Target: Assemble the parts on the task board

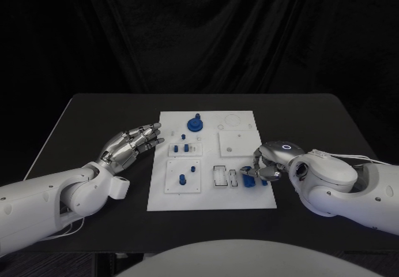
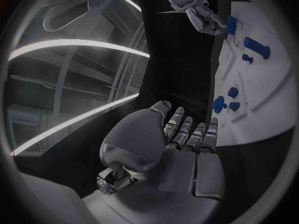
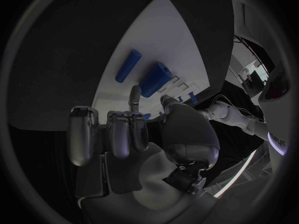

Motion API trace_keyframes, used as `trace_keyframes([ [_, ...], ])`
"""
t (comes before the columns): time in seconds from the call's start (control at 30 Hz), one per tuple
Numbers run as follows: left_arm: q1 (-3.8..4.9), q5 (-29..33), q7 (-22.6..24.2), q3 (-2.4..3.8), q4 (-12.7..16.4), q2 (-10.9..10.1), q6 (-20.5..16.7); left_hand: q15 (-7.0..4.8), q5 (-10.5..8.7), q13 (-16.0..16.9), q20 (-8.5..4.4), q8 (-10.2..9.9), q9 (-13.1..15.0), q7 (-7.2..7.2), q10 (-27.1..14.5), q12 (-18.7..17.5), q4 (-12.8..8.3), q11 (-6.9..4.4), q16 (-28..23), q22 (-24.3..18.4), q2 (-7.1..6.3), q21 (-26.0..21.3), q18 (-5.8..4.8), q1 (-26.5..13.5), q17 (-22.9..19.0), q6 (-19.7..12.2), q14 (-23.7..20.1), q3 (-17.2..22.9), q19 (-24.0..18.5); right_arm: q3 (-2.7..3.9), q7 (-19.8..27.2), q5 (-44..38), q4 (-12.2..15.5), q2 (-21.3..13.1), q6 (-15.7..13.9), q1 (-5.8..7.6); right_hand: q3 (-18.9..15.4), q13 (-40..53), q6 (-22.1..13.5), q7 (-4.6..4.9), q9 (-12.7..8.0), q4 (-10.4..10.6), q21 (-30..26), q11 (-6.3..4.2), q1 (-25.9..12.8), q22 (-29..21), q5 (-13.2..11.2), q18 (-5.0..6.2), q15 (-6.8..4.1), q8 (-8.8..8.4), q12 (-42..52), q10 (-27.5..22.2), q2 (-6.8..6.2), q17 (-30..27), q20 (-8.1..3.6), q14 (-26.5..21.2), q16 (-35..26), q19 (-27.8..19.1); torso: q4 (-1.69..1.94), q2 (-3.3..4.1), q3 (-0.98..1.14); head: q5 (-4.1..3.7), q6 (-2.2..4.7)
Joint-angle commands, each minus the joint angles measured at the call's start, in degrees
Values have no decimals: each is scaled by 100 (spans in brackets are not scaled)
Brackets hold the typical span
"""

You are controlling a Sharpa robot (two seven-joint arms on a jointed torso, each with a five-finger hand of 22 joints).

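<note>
Hands first: your left hand point(image 1: 131, 145) hangs over the black table point(image 1: 100, 115) just beside the task board's point(image 1: 241, 199) left edge, fingers point(image 1: 150, 136) stretched out and apart, nothing in them. The left wrist view agrees: palm point(image 2: 181, 159) flat, fingertips at the board's edge, no contact with any part.

Your right hand point(image 1: 267, 161) sits over the board's lower right area, fingers curled down onto a blue part point(image 1: 248, 176) near the slotted holder point(image 1: 219, 176). In the right wrist view a fingertip point(image 3: 133, 95) and the thumb stand apart at the near end of a blue cylinder point(image 3: 154, 78), with a second, slimmer blue piece point(image 3: 127, 65) lying beside it on the white plate. You can't tell from these frames whether the hand truly pinches the part or only touches it.

Parts on the board, head view: a blue round knob piece point(image 1: 195, 123) stands at the upper middle. Two small blue pegs point(image 1: 184, 149) stand in a small plate at middle left. Two more blue pegs point(image 1: 186, 176) stand in the lower left plate. A plain white square plate point(image 1: 237, 143) lies right of centre, and a faint ring outline point(image 1: 233, 121) lies near the top right.

The board lies flat in the table's middle, long side running away from you.
</note>
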Motion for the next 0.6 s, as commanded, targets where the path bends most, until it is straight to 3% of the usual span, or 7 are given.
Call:
trace_keyframes([
  [0.03, -18, 4, 166, 4, 4, 3, 92, 8, 21, 6, 7, 19, 2, 35, 20, 10, 6, 15, 20, -4, -23, 23, -63, -31, 7, 14, 45, 35, 43, 2, -217, 22, -20, 26, 299, -20, -22, 1508, 66, -7, -21, -7, -59, -30, -16, 1285, 33, -13, -49, -81, 31, 596, 83, 1508, -46, 602, 14, 413, -3, 0, 2, 19, 0],
  [0.23, -34, 4, 155, 4, 2, 0, 100, 8, 21, 6, 7, 19, 2, 35, 20, 10, 6, 15, 20, -4, -23, 23, -63, -31, 7, 14, 45, 35, 43, 2, -186, 34, -69, 98, 351, -43, -23, 1508, 160, 6, -86, -27, -122, -20, 82, 1265, 193, 0, -43, -346, 31, 596, 66, 1508, -41, 602, 14, 397, -4, -2, 0, 22, 0],
  [0.43, -44, 4, 128, 4, -7, 3, 110, 8, 21, 5, 7, 18, 1, 38, 16, 4, 7, 19, 20, -9, -24, 22, -64, -33, 6, 11, 44, 43, 42, 2, -124, 68, -136, 168, 362, -62, -40, 1508, 175, 17, -106, -25, -199, -11, 112, 1240, 229, 17, -37, -444, 31, 596, 26, 1470, -37, 593, 2, 378, -6, 3, 9, 2, 0],
  [0.6, -50, 4, 111, 4, -14, 4, 112, 8, 21, 5, 7, 18, 1, 38, 16, 4, 7, 19, 20, -9, -24, 22, -64, -33, 6, 11, 44, 43, 42, 3, -78, 120, -186, 216, 463, -73, -44, 1508, 197, 26, -121, -39, -215, -3, 188, 1236, 260, 20, -30, -533, 31, 596, -16, 1463, -31, 592, -1, 374, -6, 1, 3, -1, 0],
])
